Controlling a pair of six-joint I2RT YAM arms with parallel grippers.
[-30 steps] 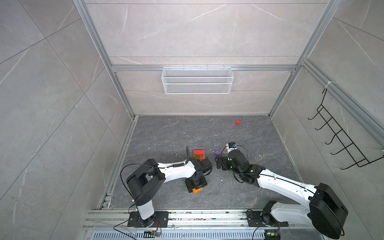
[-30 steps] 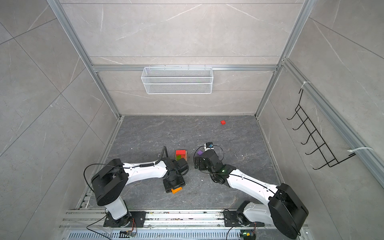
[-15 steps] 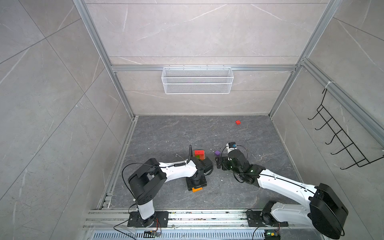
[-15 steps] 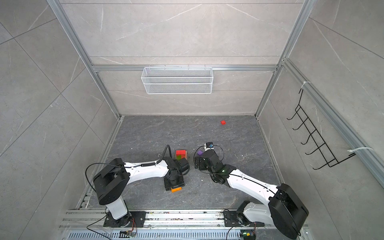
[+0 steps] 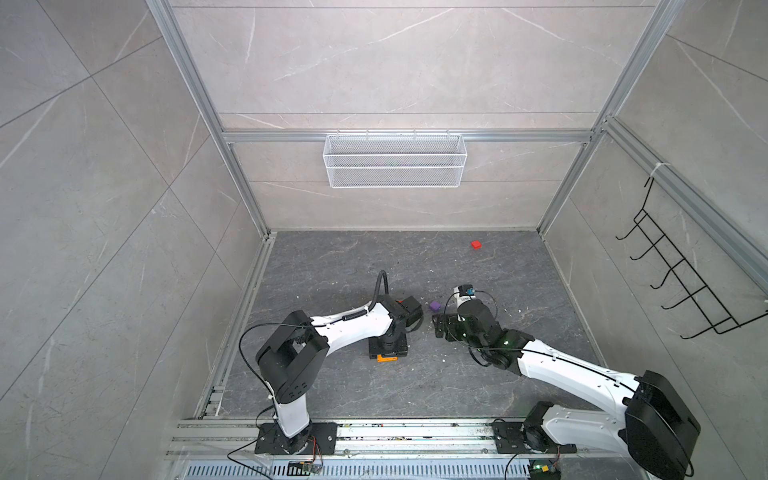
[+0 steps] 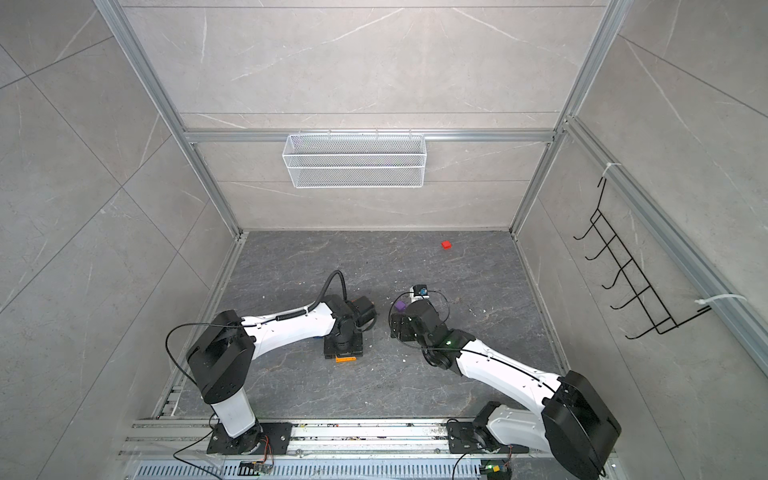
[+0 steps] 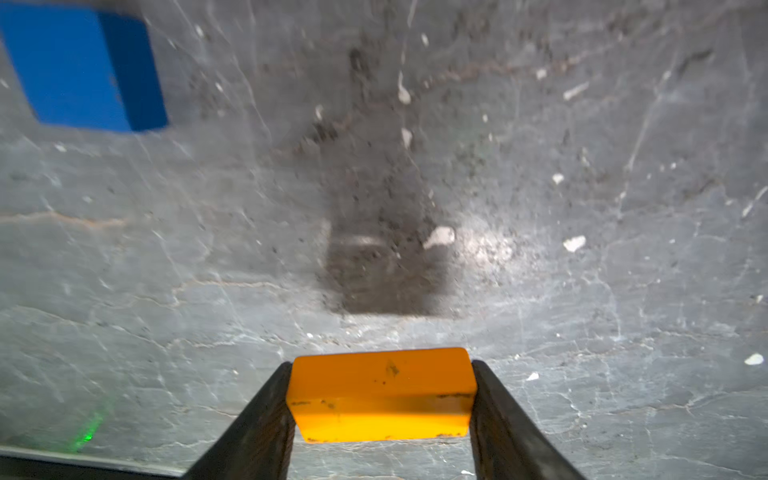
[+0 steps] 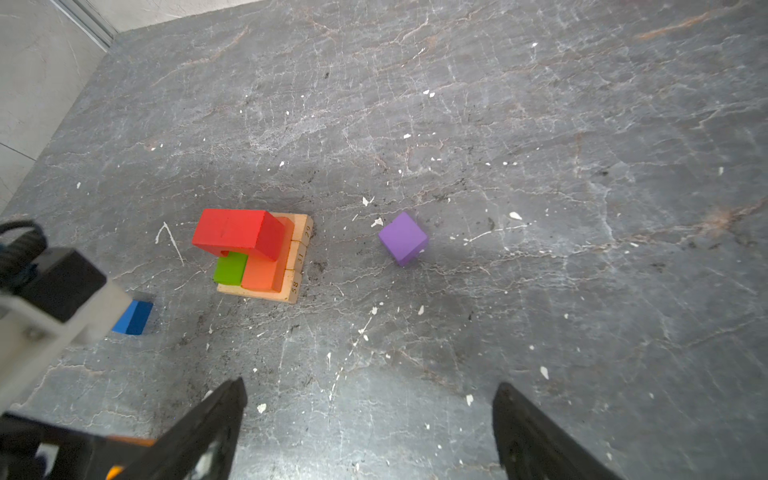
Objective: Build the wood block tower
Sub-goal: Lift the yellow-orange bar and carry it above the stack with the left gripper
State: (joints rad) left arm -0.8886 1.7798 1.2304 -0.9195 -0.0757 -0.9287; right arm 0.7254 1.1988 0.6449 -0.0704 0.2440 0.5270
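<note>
The left gripper (image 7: 381,365) is clamped on an orange block (image 7: 380,395), one jaw against each end, low over the worktop (image 7: 582,249). A blue block (image 7: 83,66) lies ahead of it, off to one side. The right gripper (image 8: 370,384) stands wide apart with nothing between its jaws. Ahead of it sits the wood block tower (image 8: 253,249): numbered tan bars, green and orange-red slabs, and a red block on top. A purple cube (image 8: 403,237) lies near the tower, apart from it and more directly ahead of that gripper.
</note>
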